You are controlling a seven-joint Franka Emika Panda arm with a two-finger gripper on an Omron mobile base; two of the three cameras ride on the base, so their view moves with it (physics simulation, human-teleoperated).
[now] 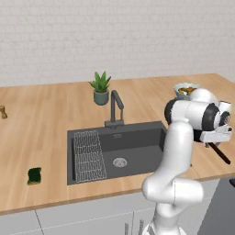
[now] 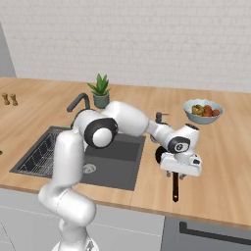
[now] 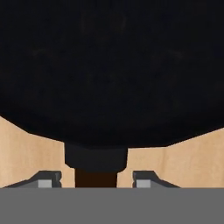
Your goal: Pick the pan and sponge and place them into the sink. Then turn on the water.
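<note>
- Just below the hand, on the smooth pale wood counter (image 2: 225, 162), lies the pan (image 3: 109, 74), a round flat matte-black disc with a thick dark collar where its handle (image 2: 175, 188) begins
- The gripper (image 3: 96, 180) hangs straight over that collar, its two small grey-tipped fingers (image 3: 48, 180) standing one on each side of the brown handle root with a slim gap of bare wood showing on either side
- The jaws are partly spread around the handle; they do not yet pinch it
- In the right base view the long thin dark handle runs out from under the white hand toward the counter's front edge
- Well away from the hand, past the arm's white rounded links, sits the sink (image 1: 137, 137), a dark grey rectangular basin with a round metal drain, a wire grid rack (image 1: 88, 155) and a dark gooseneck faucet (image 1: 115, 108)
- Far beyond the sink from the hand, the sponge (image 1: 34, 176) rests on the wood, a small dark green block with a yellow edge
- Behind the hand stands a pale glossy bowl (image 2: 203, 111) of mixed fruit, and a spiky green plant in a grey pot (image 1: 101, 88) stands behind the faucet
</note>
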